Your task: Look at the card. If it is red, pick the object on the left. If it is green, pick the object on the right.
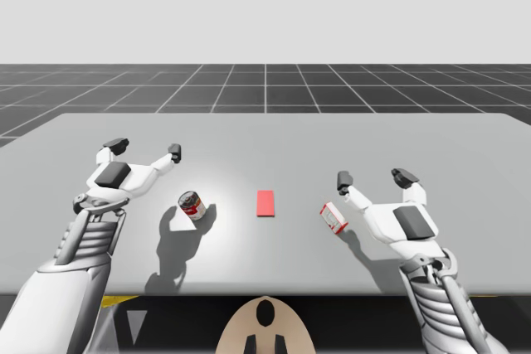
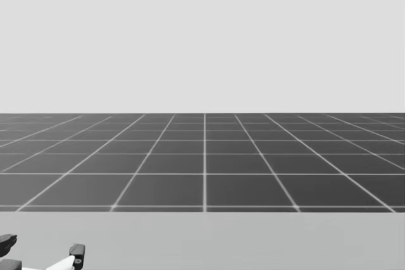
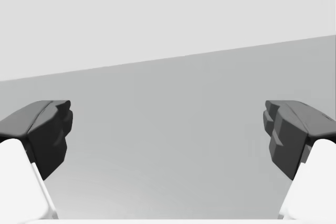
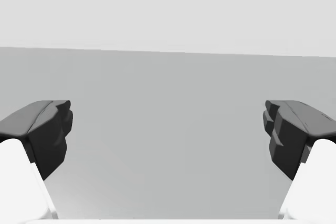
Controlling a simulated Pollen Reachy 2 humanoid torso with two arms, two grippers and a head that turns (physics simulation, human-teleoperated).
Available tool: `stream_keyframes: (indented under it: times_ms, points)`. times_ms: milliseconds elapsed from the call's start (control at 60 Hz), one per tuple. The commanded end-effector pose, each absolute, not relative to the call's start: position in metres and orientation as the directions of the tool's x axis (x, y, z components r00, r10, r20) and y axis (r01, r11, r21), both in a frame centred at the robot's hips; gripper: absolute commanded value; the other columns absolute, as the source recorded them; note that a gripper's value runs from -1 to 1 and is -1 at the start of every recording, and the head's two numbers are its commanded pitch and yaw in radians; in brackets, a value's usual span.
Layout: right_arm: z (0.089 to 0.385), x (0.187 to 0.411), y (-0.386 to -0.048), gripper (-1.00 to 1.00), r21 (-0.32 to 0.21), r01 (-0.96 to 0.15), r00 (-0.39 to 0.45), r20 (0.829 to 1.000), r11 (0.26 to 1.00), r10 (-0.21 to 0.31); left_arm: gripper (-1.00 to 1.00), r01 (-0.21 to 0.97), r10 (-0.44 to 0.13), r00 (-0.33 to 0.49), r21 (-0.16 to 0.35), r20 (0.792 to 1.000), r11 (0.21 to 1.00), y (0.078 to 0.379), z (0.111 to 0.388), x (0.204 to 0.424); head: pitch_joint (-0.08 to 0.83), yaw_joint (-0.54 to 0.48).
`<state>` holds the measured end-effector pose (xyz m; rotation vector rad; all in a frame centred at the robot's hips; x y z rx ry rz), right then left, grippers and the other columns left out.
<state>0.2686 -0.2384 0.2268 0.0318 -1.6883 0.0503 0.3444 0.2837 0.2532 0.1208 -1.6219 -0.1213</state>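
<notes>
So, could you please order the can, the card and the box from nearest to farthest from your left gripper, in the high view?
1. Red and white can, just beside my left gripper.
2. Red card, in the middle.
3. Red and white box, over by my right gripper.

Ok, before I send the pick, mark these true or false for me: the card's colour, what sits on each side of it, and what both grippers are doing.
1. The card is green. False: it is red.
2. A red and white can sits to the left of the card. True.
3. The left gripper is shut on the can. False: it is open and apart from the can, holding nothing.
4. A red and white box sits to the right of the card. True.
5. The right gripper is open. True.
</notes>
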Motion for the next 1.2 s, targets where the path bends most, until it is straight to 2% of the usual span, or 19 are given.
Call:
stream_keyframes:
  times_ms: [17, 100, 133, 183, 467, 833, 1017, 1200]
  points:
    - [0.2249, 0.2664, -0.2348, -1.00, 0.010, -0.012, -0.141, 0.990, 1.000, -0.012, -1.00, -0.004, -0.153, -0.054, 0.153, 0.987, 0.988, 0.2831, 0.2534, 0.3440, -0.005, 0.01]
    - [0.2274, 0.2668, -0.2345, -1.00, 0.012, -0.022, -0.161, 0.987, 1.000, -0.015, -1.00, -0.004, -0.153, -0.055, 0.153, 0.987, 0.988, 0.2829, 0.2538, 0.3436, 0.015, 0.01]
    - [0.2278, 0.2665, -0.2347, -1.00, -0.004, -0.029, -0.142, 0.990, 1.000, 0.000, -1.00, -0.005, -0.152, -0.056, 0.152, 0.987, 0.988, 0.2828, 0.2541, 0.3432, 0.039, 0.01]
    - [0.2275, 0.2664, -0.2351, -1.00, 0.001, -0.044, -0.130, 0.991, 0.999, -0.007, -1.00, -0.005, -0.151, -0.057, 0.151, 0.987, 0.988, 0.2830, 0.2543, 0.3431, 0.064, 0.01]
    - [0.2246, 0.2697, -0.2345, -1.00, -0.034, -0.019, -0.120, 0.992, 0.999, 0.031, -1.00, -0.004, -0.156, -0.054, 0.156, 0.986, 0.988, 0.2839, 0.2539, 0.3431, 0.340, 0.00]
    - [0.2219, 0.2703, -0.2354, -1.00, -0.050, -0.024, -0.104, 0.993, 0.998, 0.048, -1.00, 0.000, -0.157, -0.058, 0.158, 0.986, 0.987, 0.2844, 0.2548, 0.3437, 0.603, 0.00]
    - [0.2211, 0.2702, -0.2356, -1.00, -0.054, -0.029, -0.099, 0.994, 0.998, 0.051, -1.00, 0.005, -0.158, -0.060, 0.159, 0.986, 0.987, 0.2837, 0.2546, 0.3432, 0.686, 0.01]
    - [0.2215, 0.2702, -0.2354, -1.00, -0.054, -0.031, -0.098, 0.994, 0.998, 0.051, -1.00, 0.006, -0.158, -0.062, 0.159, 0.985, 0.987, 0.2829, 0.2550, 0.3431, 0.693, 0.00]
